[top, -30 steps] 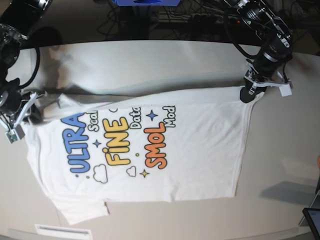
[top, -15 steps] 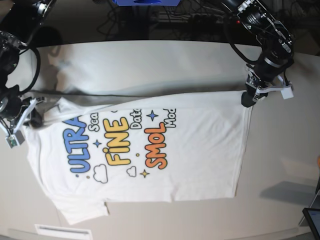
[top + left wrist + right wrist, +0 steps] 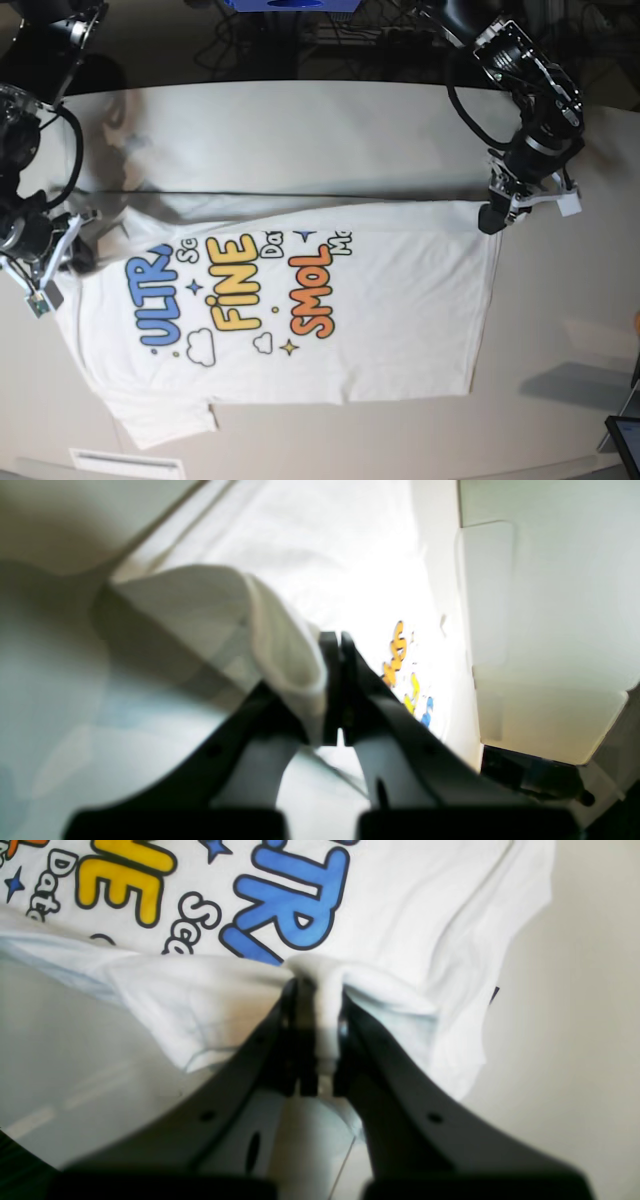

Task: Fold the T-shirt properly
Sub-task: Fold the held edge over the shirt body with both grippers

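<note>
The T-shirt (image 3: 300,300) is spread print-up across the middle of the tabletop (image 3: 300,120), with its sleeve end toward the base view's left edge and its hem toward the right. The edge nearer the far side of the tabletop is raised off the surface and stretched in a line between the two grippers, so that the tops of the smaller printed words are hidden under the turned cloth. The left gripper (image 3: 334,690) is seen at the hem corner, on the base view's right; its jaws are pressed together, and a rolled fold of white cloth is pinched between them. The right gripper (image 3: 317,1030) is seen at the sleeve end, on the base view's left, just beside the blue "ULTRA" letters; its jaws are closed down on a bunched ridge of cloth, which is squeezed up between the fingers (image 3: 295,1040). The near sleeve is left flat toward the near left corner of the tabletop. A shadow is cast on the surface under the raised edge.
</note>
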Available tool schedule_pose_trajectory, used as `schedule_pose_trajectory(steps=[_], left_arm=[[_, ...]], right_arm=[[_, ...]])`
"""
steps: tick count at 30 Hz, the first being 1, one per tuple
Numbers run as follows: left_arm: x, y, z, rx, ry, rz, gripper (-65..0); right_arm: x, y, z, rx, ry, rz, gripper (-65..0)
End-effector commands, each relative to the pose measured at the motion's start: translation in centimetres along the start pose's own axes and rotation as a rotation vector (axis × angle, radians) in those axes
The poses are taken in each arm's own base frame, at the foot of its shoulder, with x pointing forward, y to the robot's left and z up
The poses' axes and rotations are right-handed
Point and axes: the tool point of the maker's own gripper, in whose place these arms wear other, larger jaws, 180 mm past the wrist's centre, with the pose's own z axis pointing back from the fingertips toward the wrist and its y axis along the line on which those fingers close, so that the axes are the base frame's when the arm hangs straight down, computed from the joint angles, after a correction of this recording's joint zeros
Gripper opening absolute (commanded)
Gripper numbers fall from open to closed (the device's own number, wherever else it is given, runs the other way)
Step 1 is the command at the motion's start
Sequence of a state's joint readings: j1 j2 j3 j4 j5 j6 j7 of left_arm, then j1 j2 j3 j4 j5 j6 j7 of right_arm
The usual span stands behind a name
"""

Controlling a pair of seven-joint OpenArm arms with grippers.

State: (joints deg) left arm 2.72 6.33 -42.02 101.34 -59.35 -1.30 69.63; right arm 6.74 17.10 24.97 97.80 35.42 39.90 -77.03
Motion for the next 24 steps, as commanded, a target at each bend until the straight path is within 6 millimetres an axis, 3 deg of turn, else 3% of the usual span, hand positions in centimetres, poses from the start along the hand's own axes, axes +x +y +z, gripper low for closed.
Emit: schedule_pose_trajectory(steps=[1, 4, 12, 19, 24], left_arm=[[0.9, -1.2, -0.1, -0.038, -0.027, -0.006, -65.0], [0.5, -0.5, -0.8, -0.033, -0.009, 0.026, -65.0], [1.9, 0.5, -1.1, -0.015, -0.084, 0.046, -65.0], [3.2, -0.7, -1.9, -0.048, -0.110, 0.048, -65.0], [4.1, -2.5, -2.5, -0.092, -0.132, 0.048, -65.0]], right_arm=[[1.2, -0.9, 0.5, -0.023, -0.027, 0.021, -64.9], [1.3, -0.5, -0.2, -0.003, -0.015, 0.024, -64.9], [1.5, -0.7, -0.8, 0.011, -0.019, 0.005, -64.9], [2.2, -1.2, -1.3, 0.021, -0.026, -0.016, -64.1], [3.0, -1.5, -1.2, 0.017, -0.040, -0.015, -49.9]])
